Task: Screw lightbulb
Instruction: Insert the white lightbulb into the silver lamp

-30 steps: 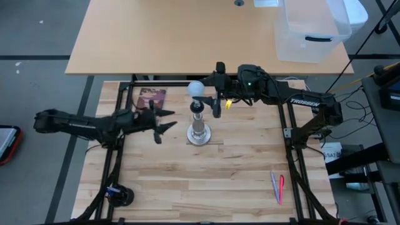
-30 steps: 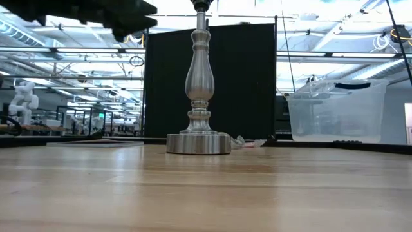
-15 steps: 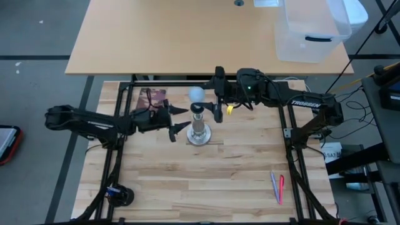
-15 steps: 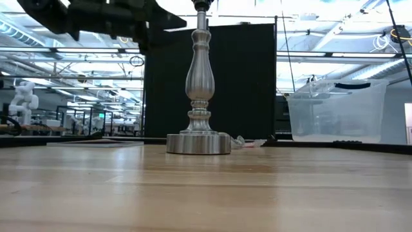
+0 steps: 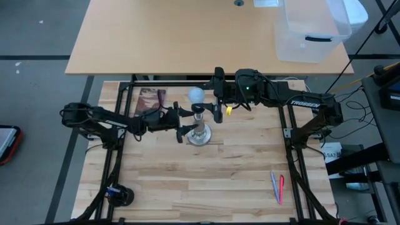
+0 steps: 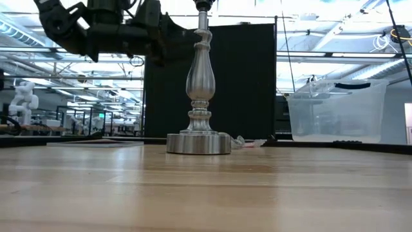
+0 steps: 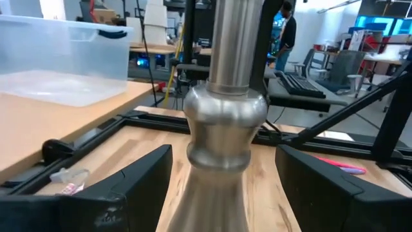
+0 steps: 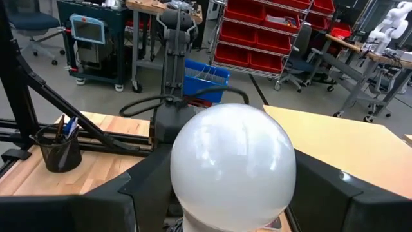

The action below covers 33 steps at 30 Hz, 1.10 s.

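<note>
Nearest, left gripper (image 5: 185, 122) spread wide around silver metal lamp stand (image 6: 199, 96), not yet clamping its stem. Atop stand, small white round-headed lightbulb (image 5: 196, 95): light, smooth, probably fragile; best pinched gently around globe. Beyond, right gripper (image 5: 217, 95) flanking bulb, contact unclear.

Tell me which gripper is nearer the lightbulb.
Right. The right gripper holds the lightbulb between its fingers, above the lamp stand. The left gripper is lower, its open fingers on either side of the stand's stem, below the bulb.
</note>
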{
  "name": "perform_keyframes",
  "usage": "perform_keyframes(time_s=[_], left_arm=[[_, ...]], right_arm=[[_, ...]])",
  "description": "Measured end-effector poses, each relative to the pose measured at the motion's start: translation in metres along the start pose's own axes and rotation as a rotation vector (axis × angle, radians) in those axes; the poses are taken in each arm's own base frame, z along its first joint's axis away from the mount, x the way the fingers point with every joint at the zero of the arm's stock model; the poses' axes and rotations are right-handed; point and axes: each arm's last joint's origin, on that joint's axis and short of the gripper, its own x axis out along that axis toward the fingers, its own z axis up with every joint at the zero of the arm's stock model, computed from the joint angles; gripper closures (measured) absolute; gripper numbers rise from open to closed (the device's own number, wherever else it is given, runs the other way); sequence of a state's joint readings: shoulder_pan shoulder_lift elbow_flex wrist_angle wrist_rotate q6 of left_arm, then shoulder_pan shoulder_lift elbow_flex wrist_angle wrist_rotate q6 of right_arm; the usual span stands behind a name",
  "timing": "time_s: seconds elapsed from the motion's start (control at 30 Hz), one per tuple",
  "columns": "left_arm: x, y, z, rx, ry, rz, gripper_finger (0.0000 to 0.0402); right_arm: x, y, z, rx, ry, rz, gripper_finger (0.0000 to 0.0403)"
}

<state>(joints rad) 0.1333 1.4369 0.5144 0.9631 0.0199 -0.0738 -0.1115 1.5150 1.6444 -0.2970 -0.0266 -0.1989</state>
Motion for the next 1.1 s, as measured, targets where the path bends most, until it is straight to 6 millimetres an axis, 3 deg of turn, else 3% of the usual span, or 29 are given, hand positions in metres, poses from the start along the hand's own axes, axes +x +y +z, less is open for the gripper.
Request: perform_keyframes(time_s=[0.27,0.5,0.87,1.1], left_arm=[[0.023,0.0,-0.003,0.014,0.019,-0.032,0.012],[0.028,0.0,-0.008,0.041,0.039,-0.03,0.0126],[0.027,0.01,-0.009,0.055,0.056,-0.011,0.0263],[0.027,0.011,-0.009,0.061,0.068,-0.013,0.0264]], right_arm=[[0.007,0.001,-0.005,0.001,0.003,0.001,0.0151],[0.008,0.001,-0.007,0.0,-0.004,-0.001,0.0151],[0.008,0.001,-0.008,0.002,0.007,-0.004,0.0151],[0.008,0.001,-0.009,0.01,0.019,-0.006,0.0151]])
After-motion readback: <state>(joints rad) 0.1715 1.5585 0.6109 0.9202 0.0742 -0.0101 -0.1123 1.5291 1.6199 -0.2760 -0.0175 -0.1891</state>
